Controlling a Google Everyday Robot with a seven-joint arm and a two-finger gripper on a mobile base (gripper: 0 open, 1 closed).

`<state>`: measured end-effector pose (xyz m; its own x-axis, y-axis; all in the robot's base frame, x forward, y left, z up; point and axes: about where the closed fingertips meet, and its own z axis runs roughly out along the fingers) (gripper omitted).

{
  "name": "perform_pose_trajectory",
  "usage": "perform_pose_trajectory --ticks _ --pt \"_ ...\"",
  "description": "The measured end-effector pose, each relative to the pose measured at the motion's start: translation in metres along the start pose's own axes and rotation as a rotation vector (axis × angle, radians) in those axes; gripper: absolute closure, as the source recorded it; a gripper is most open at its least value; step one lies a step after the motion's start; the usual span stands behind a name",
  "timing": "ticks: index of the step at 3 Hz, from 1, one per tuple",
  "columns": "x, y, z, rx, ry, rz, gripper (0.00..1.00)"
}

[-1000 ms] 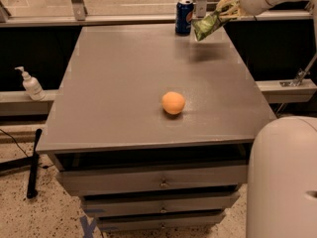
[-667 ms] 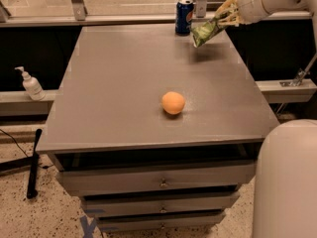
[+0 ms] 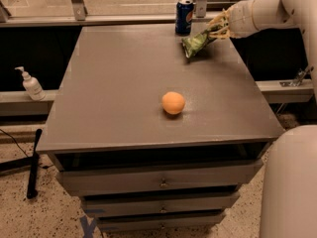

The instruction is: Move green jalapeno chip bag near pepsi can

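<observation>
The green jalapeno chip bag (image 3: 197,43) hangs tilted at the far right of the grey table (image 3: 124,83), its lower end at or just above the surface. My gripper (image 3: 217,29) reaches in from the upper right and is shut on the bag's upper end. The pepsi can (image 3: 184,16), dark blue with a silver top, stands upright at the table's far edge, a short way left of and behind the bag.
An orange fruit (image 3: 173,102) lies near the table's middle front. A white pump bottle (image 3: 30,85) stands on a ledge to the left. Drawers (image 3: 161,182) sit below the tabletop. My white body (image 3: 290,182) fills the lower right.
The gripper with the chip bag has moved down and a little to the left, bringing the bag close to the tabletop.
</observation>
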<state>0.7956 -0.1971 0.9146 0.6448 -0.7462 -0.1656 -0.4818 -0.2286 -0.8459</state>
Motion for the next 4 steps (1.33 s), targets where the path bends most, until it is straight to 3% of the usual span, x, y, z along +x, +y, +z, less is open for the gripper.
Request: perform_pose_trajectory --ticks 2,4 --pt "-0.009 0.018 0.038 0.024 -0.085 0.030 1.00" --pt "-0.009 0.023 0.057 0.003 -0.107 0.014 0.60"
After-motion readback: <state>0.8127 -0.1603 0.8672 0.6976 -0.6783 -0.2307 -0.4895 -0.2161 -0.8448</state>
